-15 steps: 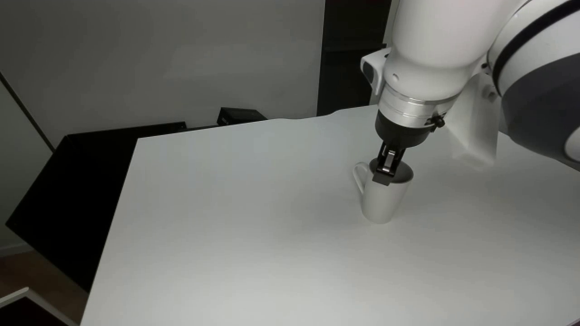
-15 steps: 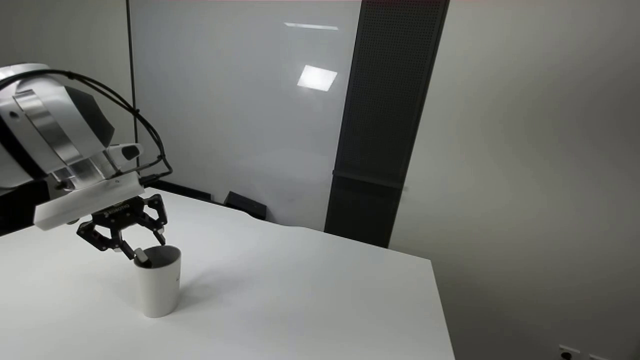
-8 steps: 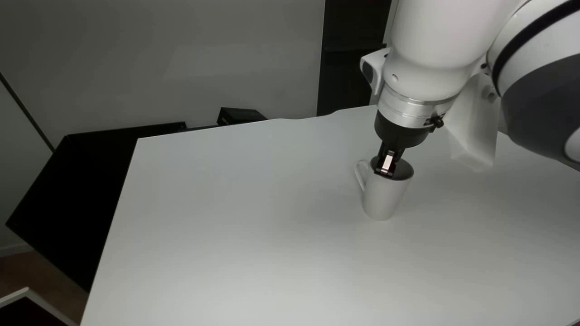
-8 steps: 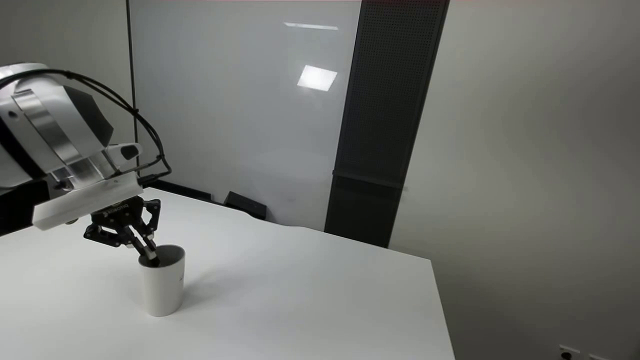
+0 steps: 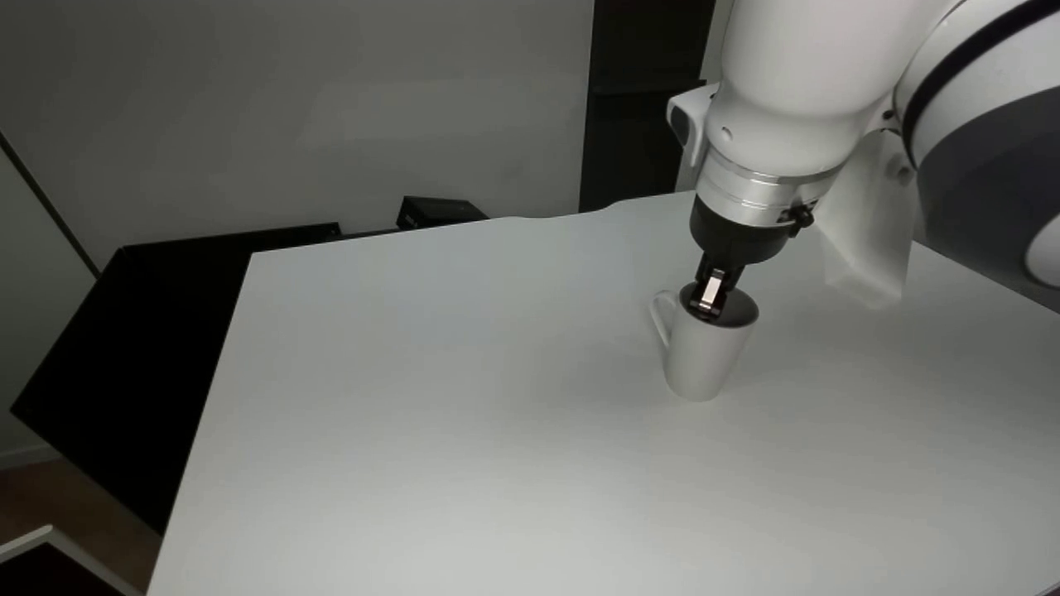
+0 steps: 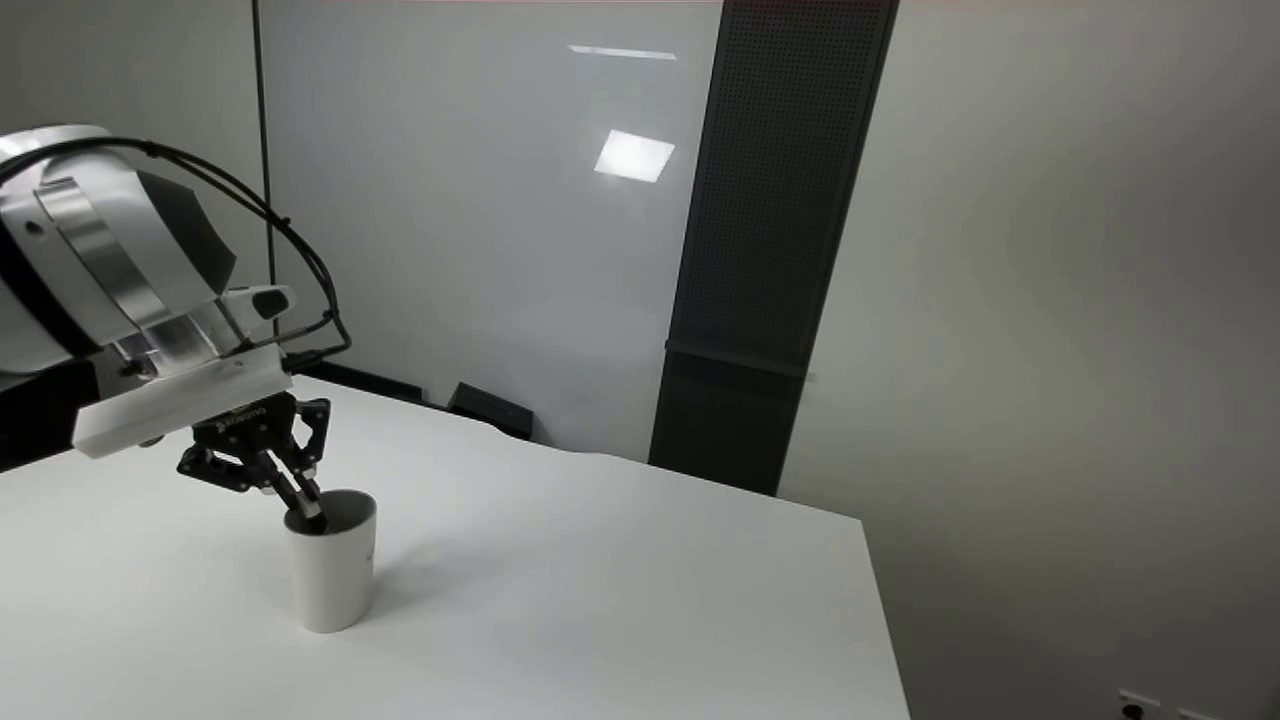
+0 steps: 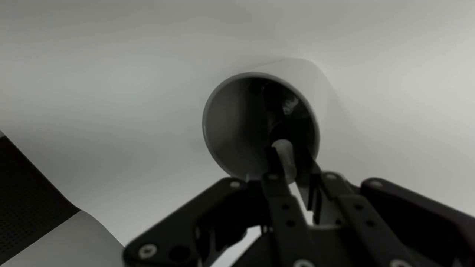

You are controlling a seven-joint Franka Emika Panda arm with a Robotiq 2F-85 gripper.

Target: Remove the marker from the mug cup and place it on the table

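Observation:
The white mug cup stands on the white table in both exterior views, its loop handle showing in an exterior view. In the wrist view I look down into its dark, greyish inside. The marker leans inside it, its whitish end near the rim and its lower part dark and hard to make out. My gripper comes down over the mug's mouth, and its fingers are shut on that whitish end. The fingertips dip just inside the rim.
Black furniture stands beyond the table's edge in an exterior view. A small black box sits by the table's back edge. The walls rise behind, with a dark panel between them.
A second ago the jaws were spread wide at the mug's rim; they have come together on the marker. The mug has shifted slightly, and the arm has moved a little with it.

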